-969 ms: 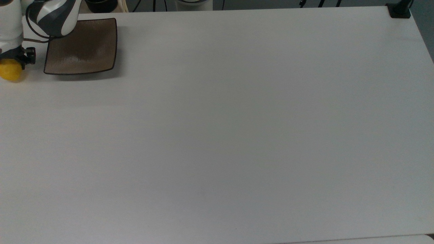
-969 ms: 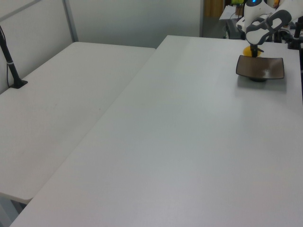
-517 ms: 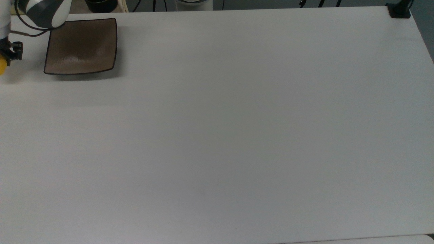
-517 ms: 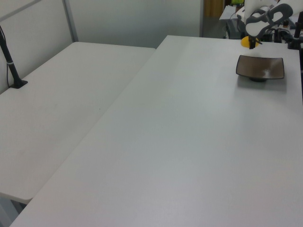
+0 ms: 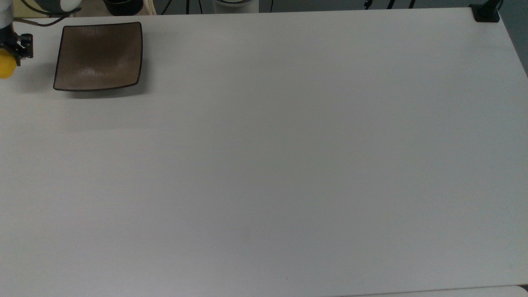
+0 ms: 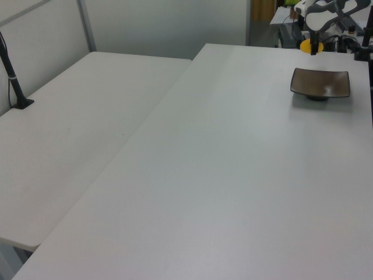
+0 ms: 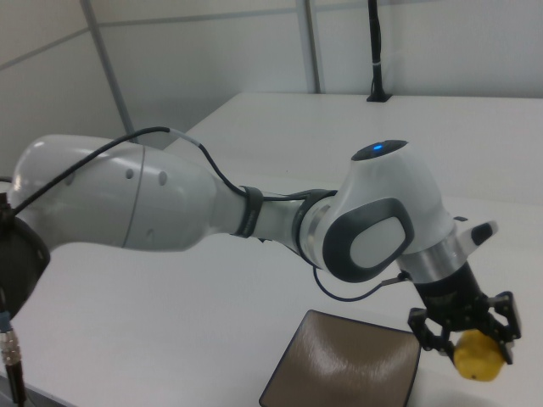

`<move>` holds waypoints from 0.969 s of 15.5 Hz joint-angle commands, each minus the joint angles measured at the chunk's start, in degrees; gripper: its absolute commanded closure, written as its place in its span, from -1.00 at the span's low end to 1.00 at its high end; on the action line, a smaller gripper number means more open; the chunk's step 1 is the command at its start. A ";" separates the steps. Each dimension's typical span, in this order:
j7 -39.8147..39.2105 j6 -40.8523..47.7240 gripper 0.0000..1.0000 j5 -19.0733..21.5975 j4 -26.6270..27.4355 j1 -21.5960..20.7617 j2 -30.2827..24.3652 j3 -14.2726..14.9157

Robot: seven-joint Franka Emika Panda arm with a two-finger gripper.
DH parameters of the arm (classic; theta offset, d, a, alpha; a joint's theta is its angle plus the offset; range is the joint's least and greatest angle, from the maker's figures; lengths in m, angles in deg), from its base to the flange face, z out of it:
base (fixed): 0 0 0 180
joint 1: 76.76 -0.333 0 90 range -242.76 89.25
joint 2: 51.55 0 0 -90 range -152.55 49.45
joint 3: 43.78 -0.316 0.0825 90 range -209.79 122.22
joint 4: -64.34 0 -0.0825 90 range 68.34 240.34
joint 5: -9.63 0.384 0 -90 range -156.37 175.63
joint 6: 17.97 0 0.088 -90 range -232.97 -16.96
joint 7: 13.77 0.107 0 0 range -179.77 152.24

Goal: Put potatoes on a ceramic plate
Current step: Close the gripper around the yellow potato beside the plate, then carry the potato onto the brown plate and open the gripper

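Top view overhead, left view far and oblique, right view close — all share the plate.

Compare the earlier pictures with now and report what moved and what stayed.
The gripper, shut on the yellow potato, has lifted it off the table beside the plate; in the left view it rose clearly. The square brown ceramic plate has not moved and holds nothing.

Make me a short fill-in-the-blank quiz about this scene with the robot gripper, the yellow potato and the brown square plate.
1. The two-finger gripper is shut on the small yellow lumpy ____.
2. The square brown glazed ceramic plate has nothing on it, so it is ____.
3. In the top view, the potato is to the plate's ____.
4. The plate rests on the ____ table.

Missing words: potato; empty; left; white
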State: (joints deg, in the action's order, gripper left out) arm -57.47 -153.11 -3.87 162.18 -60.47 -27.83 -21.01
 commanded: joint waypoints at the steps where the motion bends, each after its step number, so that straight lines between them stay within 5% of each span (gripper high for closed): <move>1: 1.24 0.93 0.07 3.12 7.36 -0.73 -6.48 -0.54; 6: 5.10 3.39 0.06 3.66 12.72 -3.10 -10.79 -0.88; 12: 16.35 3.66 -0.08 3.83 14.75 -3.45 -11.68 -5.89; 15: 17.51 4.54 -0.65 3.83 14.84 -3.63 -11.68 -6.16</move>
State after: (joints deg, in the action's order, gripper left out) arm -41.64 -150.15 -0.46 175.19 -63.59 -37.38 -27.06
